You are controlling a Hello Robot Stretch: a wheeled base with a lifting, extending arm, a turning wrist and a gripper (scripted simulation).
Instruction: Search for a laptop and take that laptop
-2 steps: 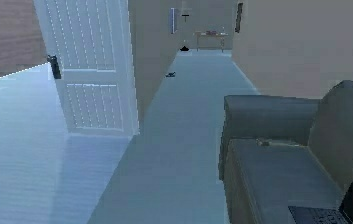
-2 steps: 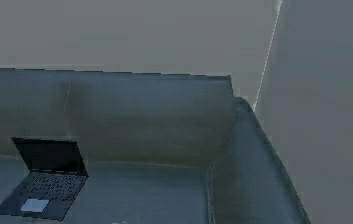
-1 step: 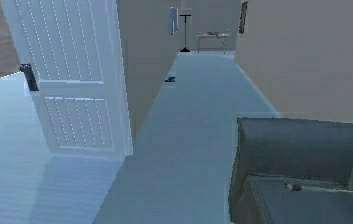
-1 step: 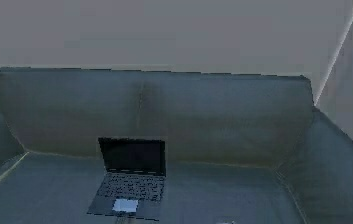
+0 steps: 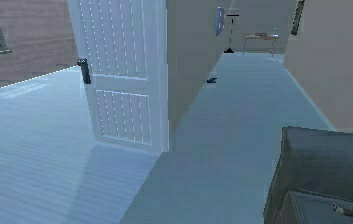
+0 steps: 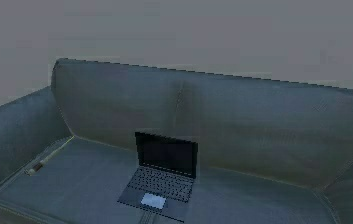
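In the forward view a door point(image 5: 124, 70) stands left of the middle, with a wall point(image 5: 189, 50) just to its right. Right of that wall a hallway point(image 5: 246, 110) runs back. A small object point(image 5: 212, 79) lies on its floor near the wall, and at its far end stands a table point(image 5: 256, 40) with a tall stand point(image 5: 230, 28) to its left. A sofa point(image 5: 324, 175) sits at the bottom right.

In the arm side view a laptop point(image 6: 164, 170) rests on the sofa's point(image 6: 284, 190) seat, near the middle, before the backrest point(image 6: 234, 105). A small item point(image 6: 34, 168) lies on the seat to the left, beside the armrest point(image 6: 14, 125).
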